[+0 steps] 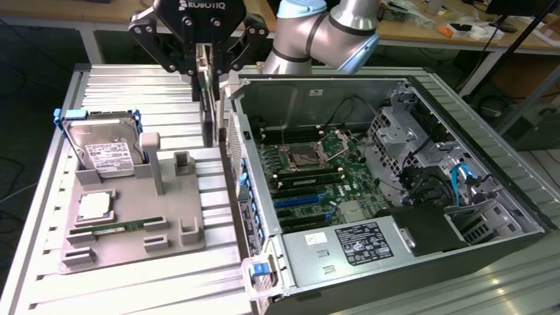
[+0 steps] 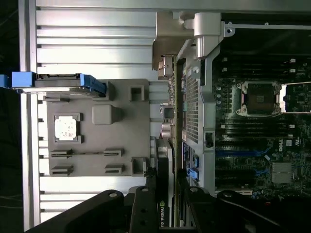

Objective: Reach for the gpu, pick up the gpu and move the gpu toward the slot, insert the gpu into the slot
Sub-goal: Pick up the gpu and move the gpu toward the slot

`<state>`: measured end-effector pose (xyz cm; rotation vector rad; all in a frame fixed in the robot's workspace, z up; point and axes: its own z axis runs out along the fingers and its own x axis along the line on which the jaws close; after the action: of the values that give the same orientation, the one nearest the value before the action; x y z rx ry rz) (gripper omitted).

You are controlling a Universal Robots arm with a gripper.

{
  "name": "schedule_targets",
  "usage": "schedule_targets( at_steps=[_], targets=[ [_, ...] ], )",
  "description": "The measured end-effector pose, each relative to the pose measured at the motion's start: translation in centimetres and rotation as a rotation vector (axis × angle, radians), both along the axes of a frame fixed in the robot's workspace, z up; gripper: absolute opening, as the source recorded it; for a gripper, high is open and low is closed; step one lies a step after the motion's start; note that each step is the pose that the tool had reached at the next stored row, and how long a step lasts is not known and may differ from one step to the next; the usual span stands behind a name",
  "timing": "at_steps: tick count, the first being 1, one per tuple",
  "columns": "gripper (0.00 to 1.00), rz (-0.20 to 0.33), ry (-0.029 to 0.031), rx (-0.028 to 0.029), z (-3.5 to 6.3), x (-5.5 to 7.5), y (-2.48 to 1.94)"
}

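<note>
My gripper (image 1: pixel 207 71) hangs above the grey holder plate (image 1: pixel 183 210), shut on the gpu (image 1: pixel 208 111). The card hangs edge-on, upright, just beside the open computer case's near wall (image 1: pixel 235 141) and clear of the plate. In the wrist view the gpu (image 2: pixel 163 162) runs as a thin dark edge out from between my fingers (image 2: pixel 146 194), with a printed label near the grip. The bright-blue slot (image 1: pixel 302 201) lies on the motherboard inside the case, to the exterior view's right of the card and lower. In the wrist view the slot (image 2: pixel 238 153) shows as a blue strip.
The holder plate carries a silver hard drive (image 1: pixel 101 154) in a blue frame, a processor chip (image 1: pixel 94 205) and a green memory stick (image 1: pixel 114 228). Inside the case are a processor socket (image 1: pixel 308 156), a drive cage (image 1: pixel 398 131), cables and a power supply (image 1: pixel 350 244). Ribbed aluminium table (image 1: pixel 131 85) surrounds everything.
</note>
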<state>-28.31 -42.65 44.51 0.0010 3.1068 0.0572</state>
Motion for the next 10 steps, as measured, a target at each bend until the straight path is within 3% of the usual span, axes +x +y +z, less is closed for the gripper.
schedule_targets(
  at_steps=[10],
  targets=[
    [0.27, 0.0, 0.0019, -0.0001, 0.29, 4.3, 0.0]
  ],
)
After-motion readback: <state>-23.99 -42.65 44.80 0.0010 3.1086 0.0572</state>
